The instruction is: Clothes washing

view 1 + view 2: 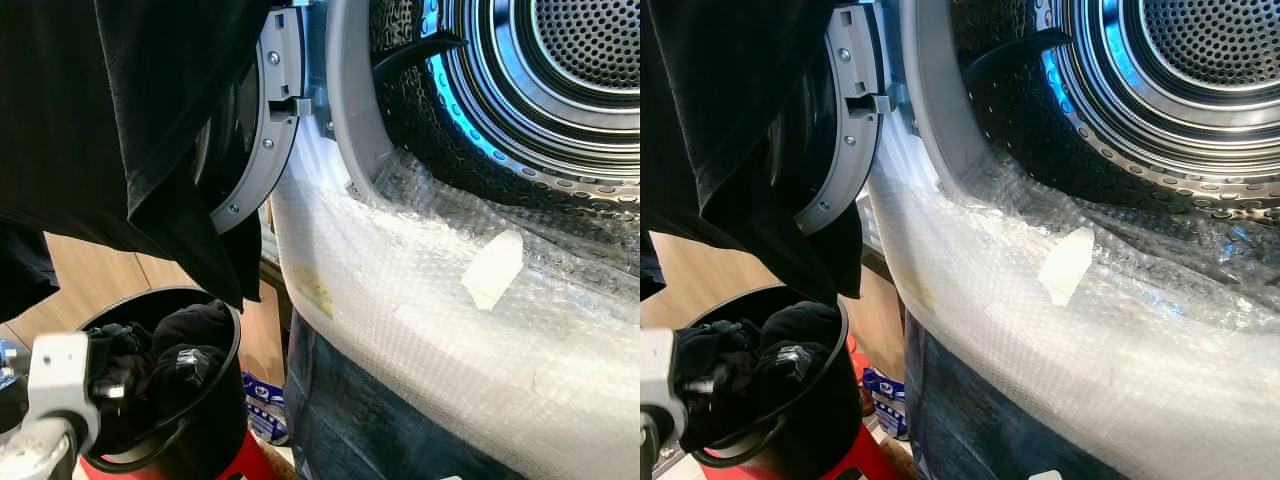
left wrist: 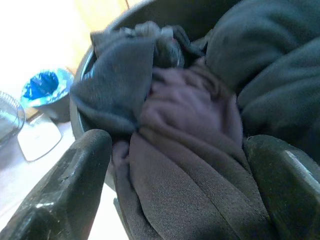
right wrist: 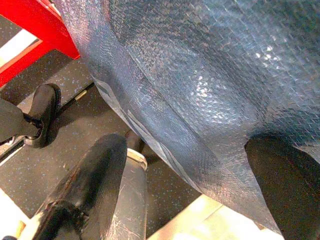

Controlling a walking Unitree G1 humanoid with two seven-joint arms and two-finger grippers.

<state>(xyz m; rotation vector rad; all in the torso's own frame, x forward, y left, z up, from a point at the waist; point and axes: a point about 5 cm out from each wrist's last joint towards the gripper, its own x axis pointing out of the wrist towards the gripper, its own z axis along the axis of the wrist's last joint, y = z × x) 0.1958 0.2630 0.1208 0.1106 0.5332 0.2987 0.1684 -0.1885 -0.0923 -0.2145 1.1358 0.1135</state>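
The washing machine's steel drum (image 1: 560,90) stands open at the upper right, its front wrapped in bubble wrap (image 1: 420,330). A black garment (image 1: 130,120) hangs at the upper left, draped in front of the open round door (image 1: 270,120). Below it a black bucket (image 1: 222,400) holds several dark clothes (image 1: 190,340). My left gripper (image 2: 180,165) reaches into the bucket, its fingers (image 2: 75,170) open on either side of a dark purplish garment (image 2: 185,115). My right gripper (image 3: 190,155) hangs low and open beside the wrapped blue front of the washer (image 3: 200,75).
The bucket rests on a red stool (image 1: 240,465), whose red edge (image 3: 40,30) also shows from below. A strip of white tape (image 1: 492,268) sticks to the wrap. A blue packet (image 1: 262,400) lies on the floor by the washer. A blue-lined bin (image 2: 45,87) stands beyond the bucket.
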